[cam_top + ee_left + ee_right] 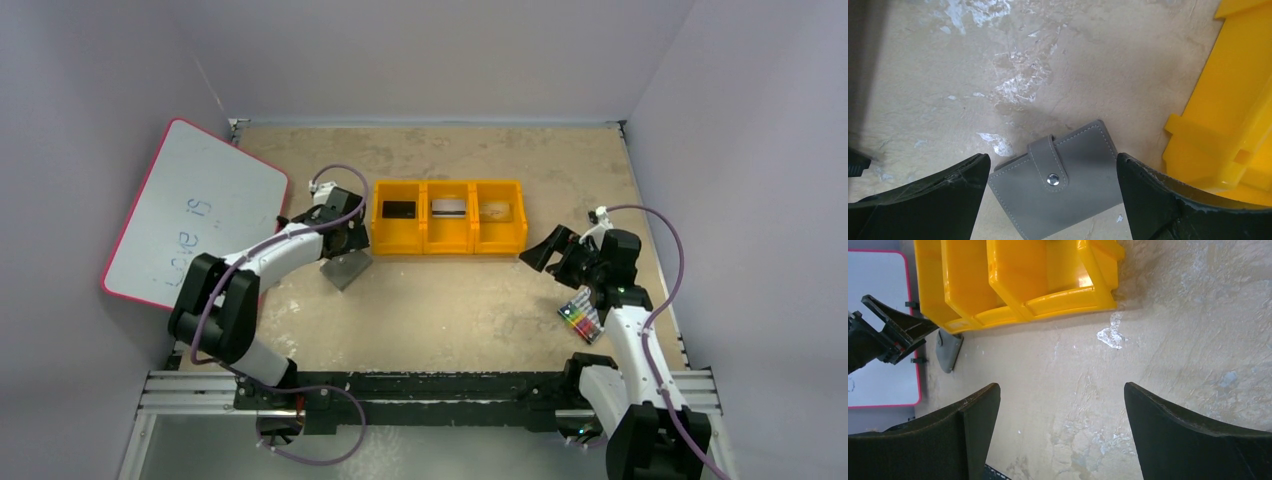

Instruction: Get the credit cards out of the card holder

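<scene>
Table (450,300): beige, mottled, scuffed matte top with pale worn patches.

Whiteboard (190,215): rounded rectangle with a pink rim and faint handwriting, at the far left, tilted against the wall.

Bin tray (448,243): glossy yellow moulded plastic, three open compartments in a row, mid-table. One card lies in each.

Left gripper (1052,160): black fingers spread wide, gripping nothing. It hangs over the card holder, a finger on either side of it.

Right gripper (1062,390): fingers wide apart over bare table, nothing between them, to the right of the tray.

Card holder (1073,185): small dark-grey folding wallet, soft matte material with pale stitching. It is folded shut with the tab snapped on a metal stud, and lies flat on the table just beside the tray's left front corner.

Crayon pack (582,315): white box with coloured tips showing, beside the right arm.

Credit cards, thin flat rectangles:
- black card (399,209), left compartment
- silver-white card (449,207) with a dark stripe, middle compartment
- pale beige card (495,210), right compartment
</scene>
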You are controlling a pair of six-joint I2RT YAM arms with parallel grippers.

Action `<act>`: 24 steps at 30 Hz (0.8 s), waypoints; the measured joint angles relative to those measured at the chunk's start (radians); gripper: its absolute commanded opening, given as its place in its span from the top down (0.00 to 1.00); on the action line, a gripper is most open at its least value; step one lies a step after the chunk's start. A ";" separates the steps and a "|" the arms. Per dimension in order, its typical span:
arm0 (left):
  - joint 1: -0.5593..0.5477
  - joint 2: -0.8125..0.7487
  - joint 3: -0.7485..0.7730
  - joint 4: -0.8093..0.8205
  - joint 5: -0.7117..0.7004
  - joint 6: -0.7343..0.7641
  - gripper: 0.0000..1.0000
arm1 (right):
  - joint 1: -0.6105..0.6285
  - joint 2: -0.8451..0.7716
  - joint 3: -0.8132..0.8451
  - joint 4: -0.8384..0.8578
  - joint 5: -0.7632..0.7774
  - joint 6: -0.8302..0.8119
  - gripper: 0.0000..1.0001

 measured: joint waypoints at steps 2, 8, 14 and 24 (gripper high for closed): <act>0.000 -0.004 -0.025 0.021 0.013 0.002 0.05 | 0.000 -0.004 0.004 -0.017 0.004 -0.006 0.05; 0.002 -0.057 -0.158 0.102 0.059 0.003 0.09 | 0.000 -0.029 0.004 -0.038 0.014 -0.007 0.05; 0.007 -0.076 -0.220 0.227 0.097 0.019 0.16 | 0.000 -0.025 0.004 -0.039 0.014 -0.007 0.05; 0.007 -0.142 -0.288 0.263 0.172 0.025 0.49 | 0.000 -0.021 0.004 -0.038 0.014 -0.006 0.05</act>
